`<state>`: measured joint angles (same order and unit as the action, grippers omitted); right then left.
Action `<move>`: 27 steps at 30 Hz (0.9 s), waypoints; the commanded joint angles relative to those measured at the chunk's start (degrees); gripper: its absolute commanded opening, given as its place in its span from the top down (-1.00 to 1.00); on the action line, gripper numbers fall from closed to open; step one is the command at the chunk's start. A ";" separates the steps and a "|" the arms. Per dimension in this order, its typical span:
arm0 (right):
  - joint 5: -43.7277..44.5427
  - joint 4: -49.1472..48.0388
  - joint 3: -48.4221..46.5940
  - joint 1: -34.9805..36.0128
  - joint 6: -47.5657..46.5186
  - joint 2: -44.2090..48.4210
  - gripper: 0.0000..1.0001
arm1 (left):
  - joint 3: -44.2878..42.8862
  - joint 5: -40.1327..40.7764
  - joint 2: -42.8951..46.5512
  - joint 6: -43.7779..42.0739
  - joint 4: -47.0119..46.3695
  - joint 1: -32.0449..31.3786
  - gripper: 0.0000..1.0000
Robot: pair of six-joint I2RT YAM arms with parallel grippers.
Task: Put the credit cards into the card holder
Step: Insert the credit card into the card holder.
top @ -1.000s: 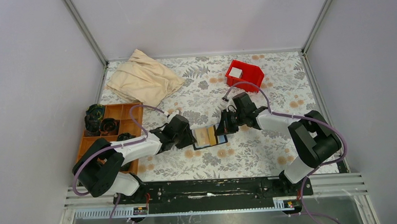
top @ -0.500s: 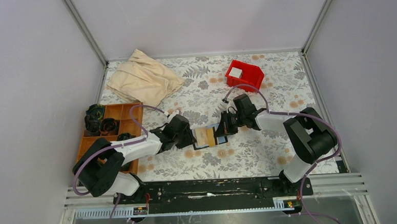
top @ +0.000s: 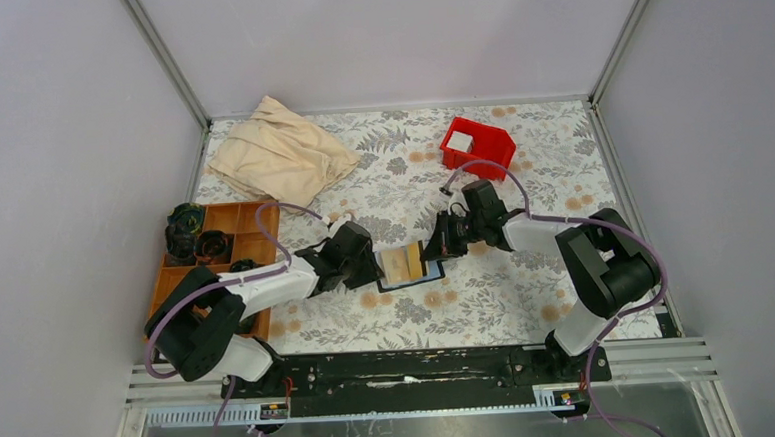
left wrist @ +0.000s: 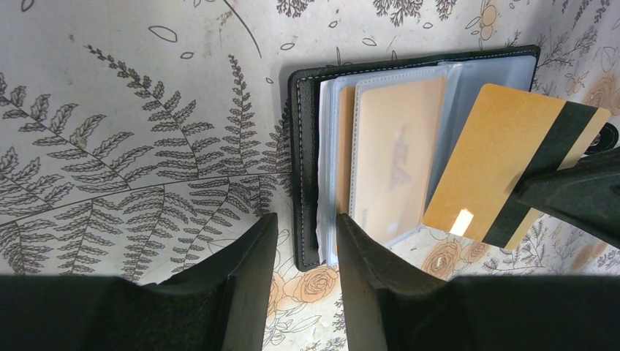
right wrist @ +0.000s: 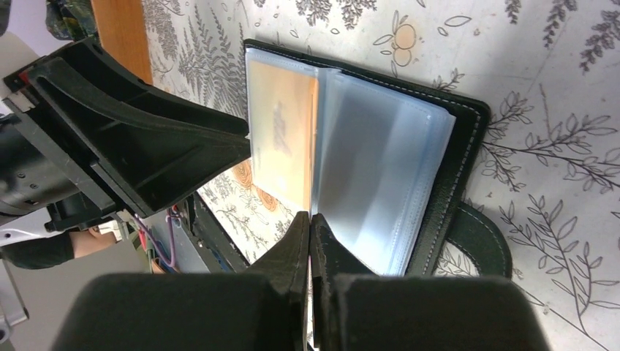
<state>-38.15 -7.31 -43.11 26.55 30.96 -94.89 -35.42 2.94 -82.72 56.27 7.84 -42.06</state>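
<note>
The black card holder (top: pixel 406 266) lies open on the floral table, its clear sleeves showing; one sleeve holds a tan card (left wrist: pixel 391 157). My left gripper (top: pixel 374 269) is at its left edge, jaws close around the cover edge and sleeve ends (left wrist: pixel 307 241). My right gripper (top: pixel 433 248) is shut on a tan credit card (left wrist: pixel 504 161) with a black stripe. It holds the card tilted over the right half of the holder (right wrist: pixel 387 183). In the right wrist view that card is edge-on between the pads (right wrist: pixel 296 248).
A red bin (top: pixel 477 146) with a white item stands at the back right. A beige cloth (top: pixel 280 154) lies at the back left. A brown compartment tray (top: pixel 220 252) with dark round objects sits at the left edge beside my left arm.
My right gripper has shifted slightly with the tan card over the holder. My left gripper has stayed at the holder's left edge.
</note>
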 commanded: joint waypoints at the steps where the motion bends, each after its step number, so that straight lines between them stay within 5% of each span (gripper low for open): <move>1: -2.47 -3.31 -0.15 -0.27 0.39 -1.41 1.00 | 0.75 1.68 -2.75 -0.22 5.68 -0.56 0.14; 27: -3.28 -6.51 1.80 -0.37 0.16 -6.01 1.00 | -0.96 4.36 -4.91 -0.89 11.04 -0.57 0.14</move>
<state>-41.76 -13.23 -41.80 26.37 32.01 -100.01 -37.91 3.31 -85.12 56.25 9.10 -42.15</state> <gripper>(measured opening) 0.017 0.427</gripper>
